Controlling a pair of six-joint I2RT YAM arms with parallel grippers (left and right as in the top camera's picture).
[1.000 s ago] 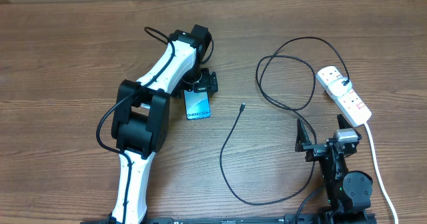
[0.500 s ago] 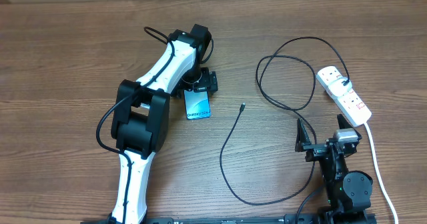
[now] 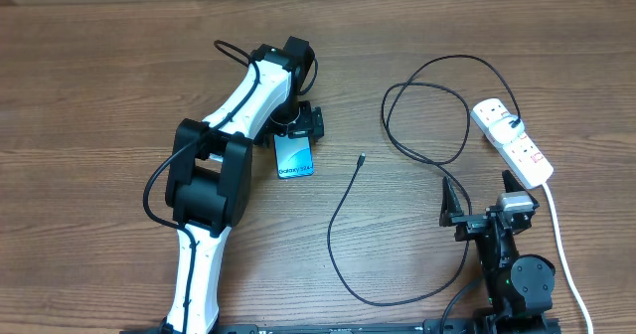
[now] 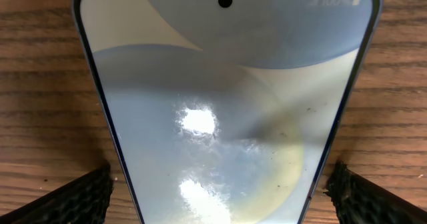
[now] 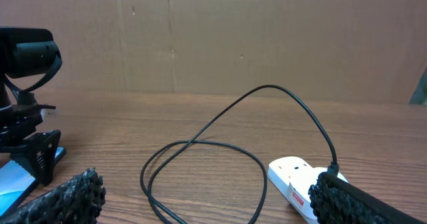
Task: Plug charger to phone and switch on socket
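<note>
Wooden table [image 3: 89, 85], perhaps cardboard wall [image 5: 267, 37]

White left arm [image 3: 238, 100] with bulky black joints, black cable [image 3: 151, 190] looped alongside, black right arm [image 3: 517, 269], ribbed black fingertips [image 4: 73, 197]

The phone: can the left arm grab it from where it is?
Probably yes: the open left end effector hovers right over the phone, its fingers flanking both long edges, with nothing in between.

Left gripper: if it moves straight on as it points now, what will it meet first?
The phone, which lies screen up straight ahead of the open left gripper; the gap is unclear.
</note>
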